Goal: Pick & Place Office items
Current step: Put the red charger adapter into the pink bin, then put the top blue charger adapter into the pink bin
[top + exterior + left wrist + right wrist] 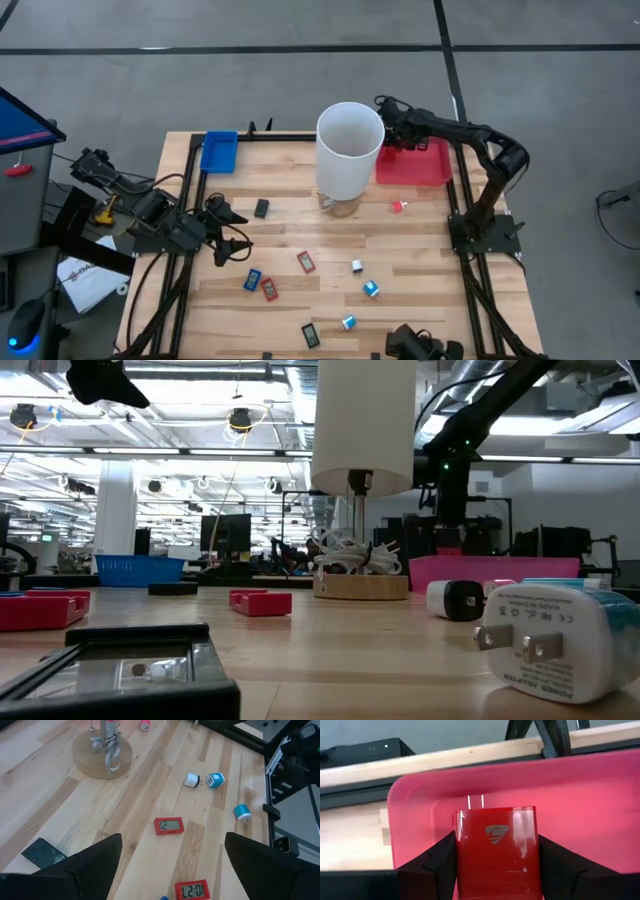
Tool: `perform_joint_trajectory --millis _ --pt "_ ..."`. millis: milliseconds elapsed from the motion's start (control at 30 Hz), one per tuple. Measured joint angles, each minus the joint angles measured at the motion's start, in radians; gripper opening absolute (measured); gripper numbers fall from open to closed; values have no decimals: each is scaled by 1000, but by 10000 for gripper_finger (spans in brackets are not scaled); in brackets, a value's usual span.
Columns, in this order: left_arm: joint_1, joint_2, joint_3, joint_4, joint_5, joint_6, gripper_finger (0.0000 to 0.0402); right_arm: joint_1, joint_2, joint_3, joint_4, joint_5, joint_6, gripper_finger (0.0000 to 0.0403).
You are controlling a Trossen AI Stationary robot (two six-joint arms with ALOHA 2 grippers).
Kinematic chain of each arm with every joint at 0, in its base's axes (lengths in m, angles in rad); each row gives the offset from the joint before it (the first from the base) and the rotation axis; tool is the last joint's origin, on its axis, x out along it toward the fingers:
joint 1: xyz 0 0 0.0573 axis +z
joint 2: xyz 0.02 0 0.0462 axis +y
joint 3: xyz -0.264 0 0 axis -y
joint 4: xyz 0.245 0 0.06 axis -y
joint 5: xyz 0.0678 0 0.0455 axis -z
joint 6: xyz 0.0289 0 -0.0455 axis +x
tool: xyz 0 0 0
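My right gripper [398, 137] reaches over the red tray [425, 165] at the table's far right and is shut on a red cube-like plug charger [496, 855]. My left gripper [228, 228] hovers open near the table's left edge. Its wrist view shows a red clock-like rectangle [169, 825] beyond the open fingers. The other small items lie flat on the wood: a black rectangle [262, 208], red [306, 262] and blue [252, 279] rectangles, white [356, 266] and blue [371, 289] chargers, and a small red charger [398, 207]. My right gripper pinches the red charger by its two opposite side faces [462, 855], one finger [432, 862] on each side. Its two metal prongs [475, 801] point away from the wrist, toward the tray's far wall. The charger hangs above the tray, clear of its floor.
A tall white cylinder lamp [350, 148] on a round wooden base [102, 752] stands mid-table, just left of the red tray. A blue tray [219, 150] sits at the far left corner. A black frame [300, 135] rims the table. Another black rectangle [311, 334] lies near the front edge.
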Motion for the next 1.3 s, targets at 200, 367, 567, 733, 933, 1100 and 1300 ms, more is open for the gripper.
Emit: perform_joint_trajectory --millis 200,367,567,733,933,1100,1300 --pt "0 1 0 0 5 0 351 -8 0 0 14 -19 -12 202" --pt "0 1 0 0 4 -1 351 10 0 -5 26 -29 -21 202" --pt "0 1 0 1 4 -1 351 14 0 -5 53 -47 -53 203" --pt "0 1 0 1 4 -1 351 21 -1 -5 58 -47 -75 262" --pt "0 1 0 1 8 -1 351 22 -3 -5 89 -51 -85 279" --pt "0 1 0 2 22 0 351 21 -48 -5 75 -42 -67 279" --pt "0 1 0 1 21 47 351 15 -163 -5 -78 5 -115 280"
